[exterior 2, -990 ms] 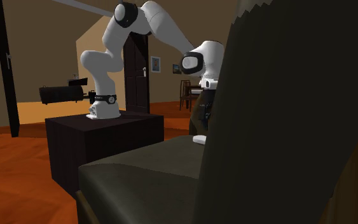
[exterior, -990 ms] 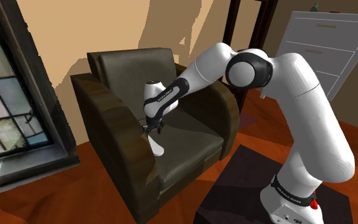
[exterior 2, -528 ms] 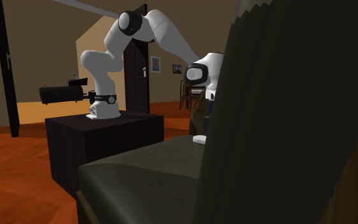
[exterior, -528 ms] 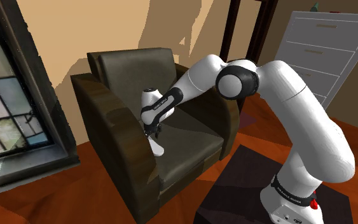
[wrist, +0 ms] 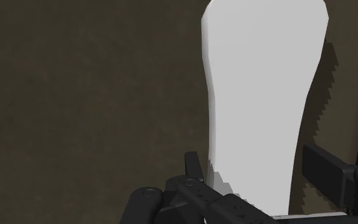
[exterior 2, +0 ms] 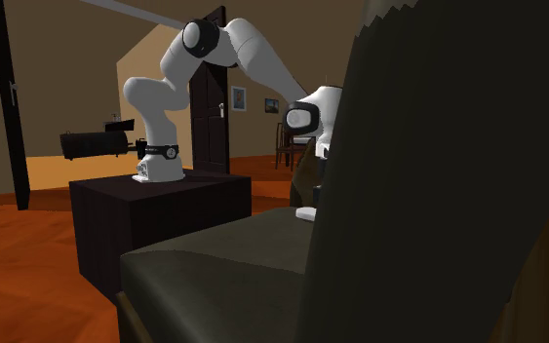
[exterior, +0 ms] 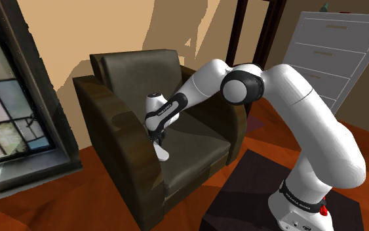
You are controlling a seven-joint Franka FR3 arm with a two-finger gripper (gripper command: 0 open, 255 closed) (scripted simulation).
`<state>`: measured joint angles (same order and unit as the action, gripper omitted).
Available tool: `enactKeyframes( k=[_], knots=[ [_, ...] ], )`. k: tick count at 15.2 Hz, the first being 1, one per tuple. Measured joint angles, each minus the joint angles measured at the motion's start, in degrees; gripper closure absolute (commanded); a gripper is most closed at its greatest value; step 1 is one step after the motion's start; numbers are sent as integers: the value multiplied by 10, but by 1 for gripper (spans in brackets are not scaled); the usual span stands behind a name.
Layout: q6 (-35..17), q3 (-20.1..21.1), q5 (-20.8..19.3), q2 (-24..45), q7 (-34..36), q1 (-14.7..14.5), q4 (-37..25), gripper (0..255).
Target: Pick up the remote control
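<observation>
A white remote [wrist: 260, 95] lies on the dark armchair [exterior: 120, 72] seat beside an armrest [exterior: 120, 141], its near end cut off under the gripper [exterior: 158, 138], whose black fingers [wrist: 193, 167] stand apart astride it, not clasping it; in the second exterior view the armchair hides most of both

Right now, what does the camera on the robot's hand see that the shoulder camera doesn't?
Wrist view: up close, the gripper with its two black fingers standing apart, one on each side of the white remote. Shoulder view: the whole dark armchair, the white arm, a window and pale drawers. Both: the remote lying on the dark seat cushion, with the gripper right over it.
</observation>
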<state>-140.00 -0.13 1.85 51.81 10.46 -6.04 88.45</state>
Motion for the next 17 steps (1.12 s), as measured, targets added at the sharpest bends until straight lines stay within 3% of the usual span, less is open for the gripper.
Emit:
enactKeyframes(
  k=[17],
  knots=[
    [42,-1,-1,-67,0,0,25,255]
  ],
)
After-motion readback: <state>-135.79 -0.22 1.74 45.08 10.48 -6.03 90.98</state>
